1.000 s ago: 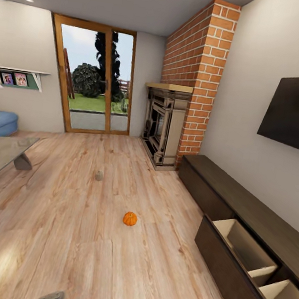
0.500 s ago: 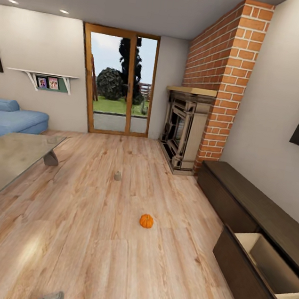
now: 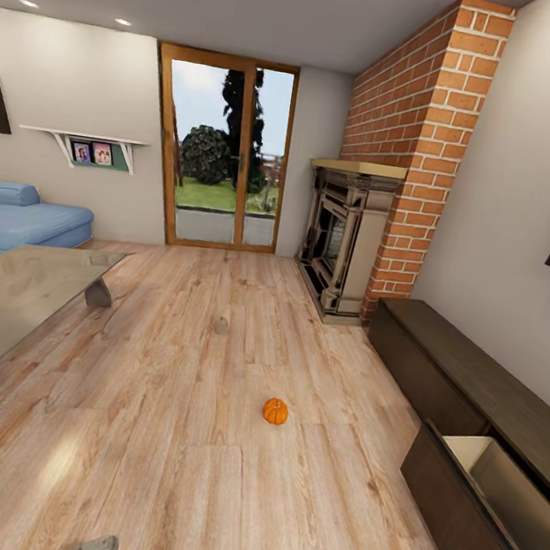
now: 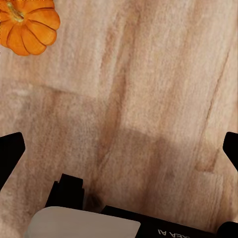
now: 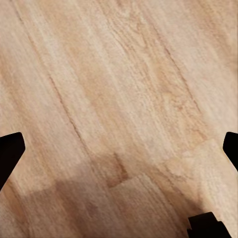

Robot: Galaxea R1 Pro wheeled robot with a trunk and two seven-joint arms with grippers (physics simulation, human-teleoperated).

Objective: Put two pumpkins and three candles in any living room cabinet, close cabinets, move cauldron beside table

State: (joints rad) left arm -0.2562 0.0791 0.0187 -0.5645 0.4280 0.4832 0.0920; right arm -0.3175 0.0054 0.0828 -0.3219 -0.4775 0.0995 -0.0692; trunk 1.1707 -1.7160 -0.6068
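My left gripper (image 4: 119, 148) hangs over the wood floor (image 5: 119, 99), fingers spread wide, nothing in it. My right gripper (image 5: 119, 148) is spread wide too, w/ nothing in it, just floor under it. In the left wrist view a pumpkin (image 4: 29, 26) sits on the floor near the gripper, not touching it.

In the head view another pumpkin (image 3: 275, 411) sits on the floor in the middle of the room. Right of it is the long dark cabinet (image 3: 462, 371) by the wall, w/ one drawer (image 3: 490, 489) pulled out. Left is a glass table (image 3: 9, 299). Past the pumpkin, a small candle (image 3: 221, 325) stands on the floor, well apart from it. Farther back: a blue sofa (image 3: 20, 222) on the left, a fireplace (image 3: 341, 241) w/ a brick chimney (image 3: 417, 137) on the right, and a glass door (image 3: 221, 158) at the back wall.
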